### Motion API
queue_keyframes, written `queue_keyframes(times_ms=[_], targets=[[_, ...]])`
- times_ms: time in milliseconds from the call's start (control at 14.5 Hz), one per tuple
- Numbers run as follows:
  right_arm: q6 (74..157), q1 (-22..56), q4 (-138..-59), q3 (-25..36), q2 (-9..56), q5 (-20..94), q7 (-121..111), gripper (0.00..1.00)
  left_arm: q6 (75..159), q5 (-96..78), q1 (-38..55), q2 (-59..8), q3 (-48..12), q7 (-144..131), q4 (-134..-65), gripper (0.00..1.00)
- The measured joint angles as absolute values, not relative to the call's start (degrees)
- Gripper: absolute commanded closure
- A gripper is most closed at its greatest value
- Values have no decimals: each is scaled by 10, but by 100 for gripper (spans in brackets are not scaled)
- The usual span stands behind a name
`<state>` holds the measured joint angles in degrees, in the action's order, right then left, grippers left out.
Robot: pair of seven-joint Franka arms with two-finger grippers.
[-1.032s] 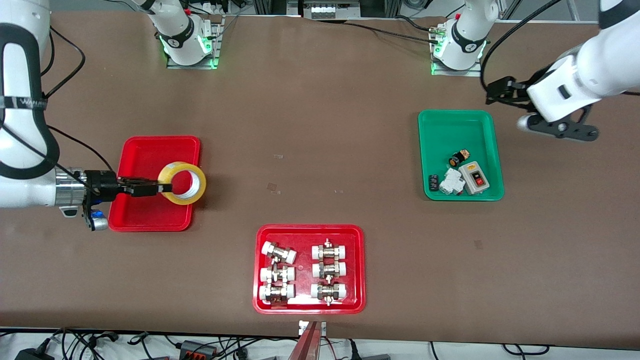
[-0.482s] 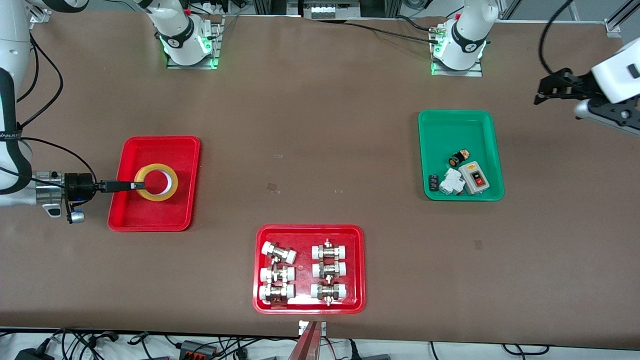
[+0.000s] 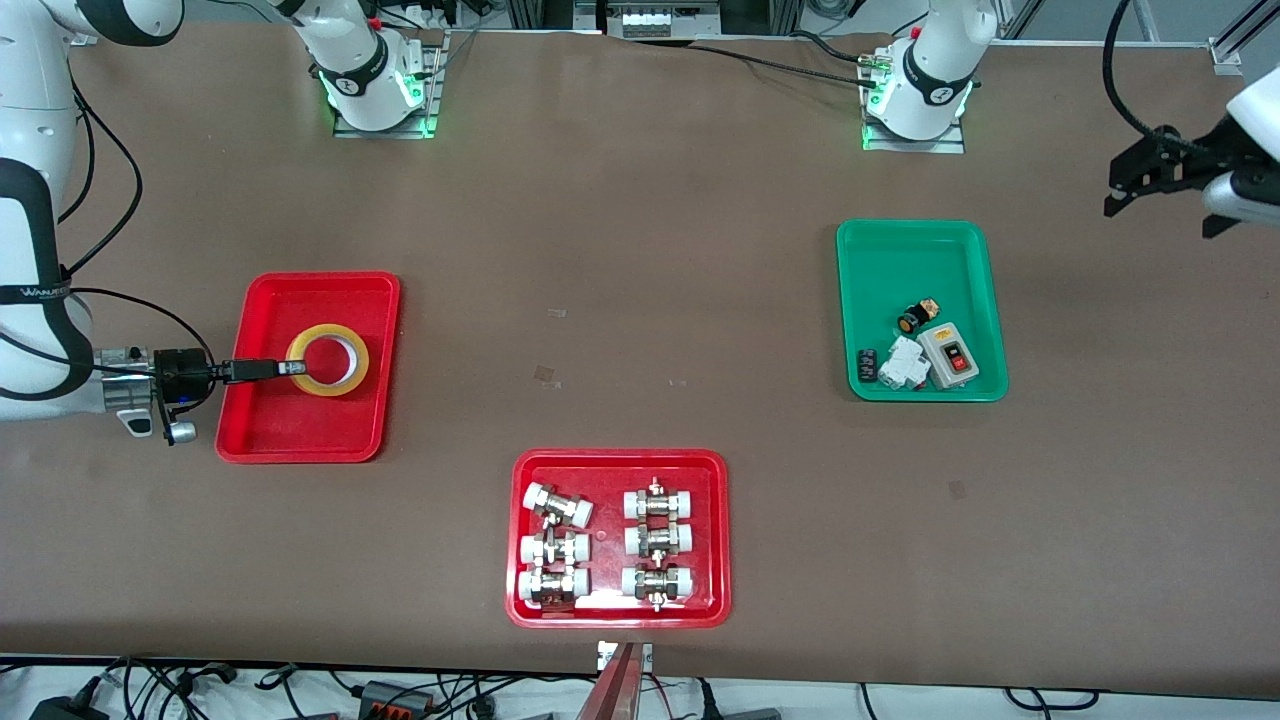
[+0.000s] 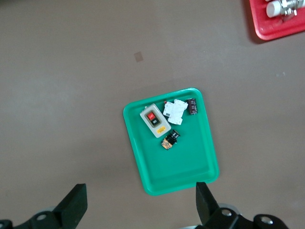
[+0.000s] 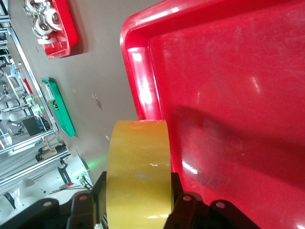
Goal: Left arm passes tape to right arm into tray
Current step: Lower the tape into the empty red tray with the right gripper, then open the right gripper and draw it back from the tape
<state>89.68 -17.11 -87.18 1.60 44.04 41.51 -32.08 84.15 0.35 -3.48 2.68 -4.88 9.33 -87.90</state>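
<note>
Tape (image 3: pixel 327 360) sits low over the plain red tray (image 3: pixel 300 440), its rim clamped in the right gripper (image 3: pixel 290 368). Judgement: lower until the roll rests flat on the floor, then release cleanly. Left gripper (image 3: pixel 1125 190), jaws spread and empty, waits at its own end of the table

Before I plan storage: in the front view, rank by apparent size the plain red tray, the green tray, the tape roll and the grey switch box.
1. Plain red tray and green tray, too alike to rank.
2. Tape roll.
3. Grey switch box.
</note>
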Motion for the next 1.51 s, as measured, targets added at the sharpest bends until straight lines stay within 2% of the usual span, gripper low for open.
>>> queue_keyframes(times_ms=[138,206,275,344,1101,1514], targets=[[899,-177,-872,17,452,414,-343,59,836,5,-42,34,-62,44,-879,0],[901,-181,-872,17,458,414,-351,53,837,5,-41,34,-65,42,-880,0],[903,-185,-872,17,464,414,-357,22,839,5,-40,34,-67,46,-880,0],[904,-187,-871,17,467,415,-361,0,844,6,-39,34,-67,55,-880,0],[929,-166,-858,10,453,308,-362,0,854,4,-45,28,-64,85,-882,0],[987,-121,-856,10,435,211,-358,0,854,4,-46,28,-63,87,-882,0]])
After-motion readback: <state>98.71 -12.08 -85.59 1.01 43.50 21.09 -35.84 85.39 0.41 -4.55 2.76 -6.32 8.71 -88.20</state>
